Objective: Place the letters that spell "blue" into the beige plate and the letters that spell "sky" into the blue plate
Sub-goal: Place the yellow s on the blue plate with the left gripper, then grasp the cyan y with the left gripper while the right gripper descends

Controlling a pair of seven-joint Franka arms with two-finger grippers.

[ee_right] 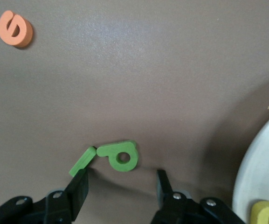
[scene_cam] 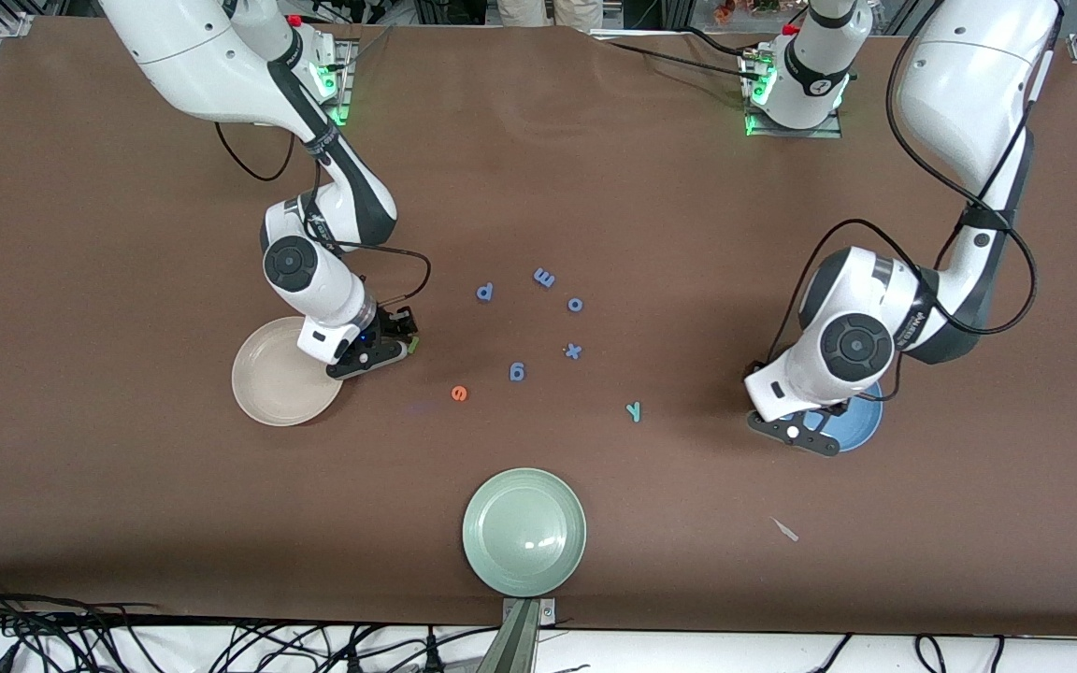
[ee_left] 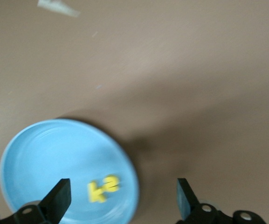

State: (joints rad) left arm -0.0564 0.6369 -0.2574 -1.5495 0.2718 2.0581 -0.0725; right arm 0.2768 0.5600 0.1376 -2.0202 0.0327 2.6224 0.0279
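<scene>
The beige plate (scene_cam: 267,385) lies toward the right arm's end of the table, and the yellow u (ee_right: 267,215) rests in it near the rim (ee_right: 260,172). Beside that plate my right gripper (ee_right: 121,186) (scene_cam: 405,338) hangs low and open, nothing between its fingers. The green l (ee_right: 83,161) and green b (ee_right: 120,155) lie on the table just off its fingertips, the l touching one fingertip. The orange e (scene_cam: 459,393) (ee_right: 15,29) and teal y (scene_cam: 633,410) lie on bare table. My left gripper (ee_left: 122,200) (scene_cam: 805,435) is open over the blue plate (ee_left: 55,158) (scene_cam: 866,425), which holds the yellow k (ee_left: 96,192) and s (ee_left: 110,183).
Small blue letters p (scene_cam: 485,292), m (scene_cam: 544,278), o (scene_cam: 575,304), x (scene_cam: 573,351) and g (scene_cam: 517,372) are scattered mid-table. A pale green plate (scene_cam: 524,531) sits nearest the front camera. A paper scrap (scene_cam: 784,529) lies near the blue plate.
</scene>
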